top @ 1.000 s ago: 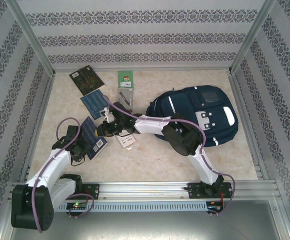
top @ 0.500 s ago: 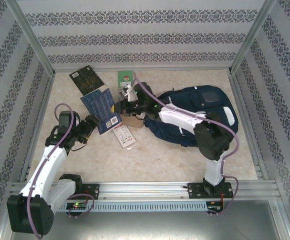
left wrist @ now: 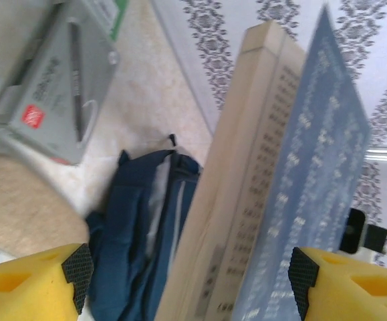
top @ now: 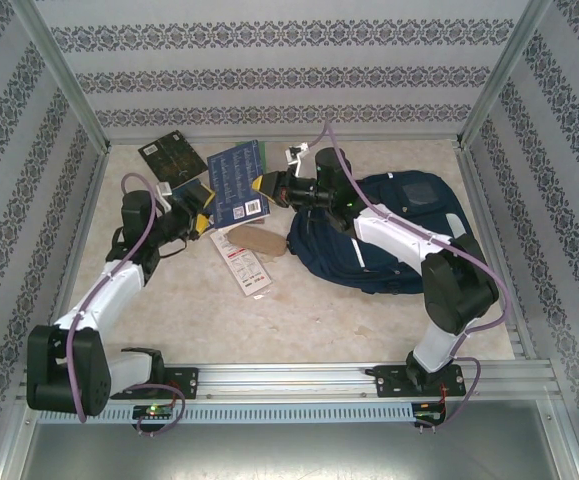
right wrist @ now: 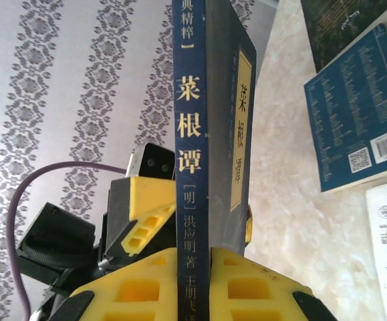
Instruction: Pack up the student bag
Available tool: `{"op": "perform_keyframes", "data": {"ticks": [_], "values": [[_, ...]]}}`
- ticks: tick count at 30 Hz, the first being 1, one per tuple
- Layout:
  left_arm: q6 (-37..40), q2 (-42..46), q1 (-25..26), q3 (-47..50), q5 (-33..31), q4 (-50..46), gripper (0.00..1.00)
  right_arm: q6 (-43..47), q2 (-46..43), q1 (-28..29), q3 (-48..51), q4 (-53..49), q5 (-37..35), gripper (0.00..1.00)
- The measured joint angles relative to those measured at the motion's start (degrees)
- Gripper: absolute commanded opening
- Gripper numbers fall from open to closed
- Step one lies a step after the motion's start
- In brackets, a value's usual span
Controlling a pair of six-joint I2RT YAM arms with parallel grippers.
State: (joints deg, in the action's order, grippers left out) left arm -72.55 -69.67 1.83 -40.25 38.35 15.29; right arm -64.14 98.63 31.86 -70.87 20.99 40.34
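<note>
Right tool [right wrist: 210, 267]: the yellow fingers are clamped together on the lower spine of a dark-blue softcover book [right wrist: 192, 100] lettered in gold Chinese characters. The book is held clear of the beige stone-pattern table [top: 319, 320], at far centre, with its barcoded cover facing the top camera

Left tool [left wrist: 190, 281]: the jaws stand apart, one yellow finger on each side of the same book. The left finger [left wrist: 79, 267] stands off the cream page block, with blue fabric visible in the gap. The other finger sits just beside the blue cover; whether it touches cannot be told

Student bag [top: 424, 195]: a large navy-blue fabric backpack with white reflective stripes. It lies flat on the right half of the table, partly under the right forearm and just right of the held book

Other items on the table:
- tan oval pad [top: 257, 240] and white printed card [top: 251, 272], near side of the held book
- second blue book with barcode [right wrist: 357, 120], near the left tool
- dark patterned book [top: 172, 156], far-left corner
- grey packet holding a pen [left wrist: 59, 80], beside the tan oval pad
</note>
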Motion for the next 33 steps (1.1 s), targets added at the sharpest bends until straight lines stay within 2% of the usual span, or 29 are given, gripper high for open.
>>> {"op": "perform_keyframes", "data": {"ticks": [5, 13, 16, 17, 18, 22, 24, 31, 33], "values": [[-2.6, -3.5, 1.1, -1.9, 2.0, 6.3, 0.74, -4.2, 0.0, -0.2, 0.1, 5.0, 1.4, 0.0], [-7.3, -6.4, 1.4, -2.1, 3.1, 13.9, 0.25, -8.2, 1.1, -0.5, 0.1, 10.1, 2.2, 0.0], [-8.4, -6.5, 1.3, -2.2, 2.3, 15.5, 0.12, -9.3, 1.5, -1.7, 0.1, 10.6, 2.9, 0.0], [-8.7, -6.5, 1.2, -2.3, 2.1, 16.0, 0.04, -9.3, 1.7, -2.0, 0.1, 10.6, 3.1, 0.0], [-9.1, -6.5, 1.1, -2.4, 1.9, 16.6, 0.0, -9.4, 2.0, -2.2, 0.1, 10.7, 3.2, 0.0], [-9.8, -6.6, 0.9, -2.7, 1.2, 17.0, 0.0, -9.4, 2.9, -2.6, 0.1, 11.0, 3.3, 0.0], [-9.9, -6.6, 0.9, -3.0, 1.1, 16.9, 0.0, -9.2, 3.1, -2.9, 0.1, 11.0, 3.4, 0.06], [-9.9, -7.3, 0.9, -4.8, 1.3, 16.9, 0.0, -8.6, 4.0, -3.4, 0.1, 11.1, 3.4, 0.11], [-9.8, -7.4, 0.9, -5.3, 1.5, 16.9, 0.0, -8.4, 4.5, -3.6, 0.1, 11.0, 3.5, 0.18]]}}
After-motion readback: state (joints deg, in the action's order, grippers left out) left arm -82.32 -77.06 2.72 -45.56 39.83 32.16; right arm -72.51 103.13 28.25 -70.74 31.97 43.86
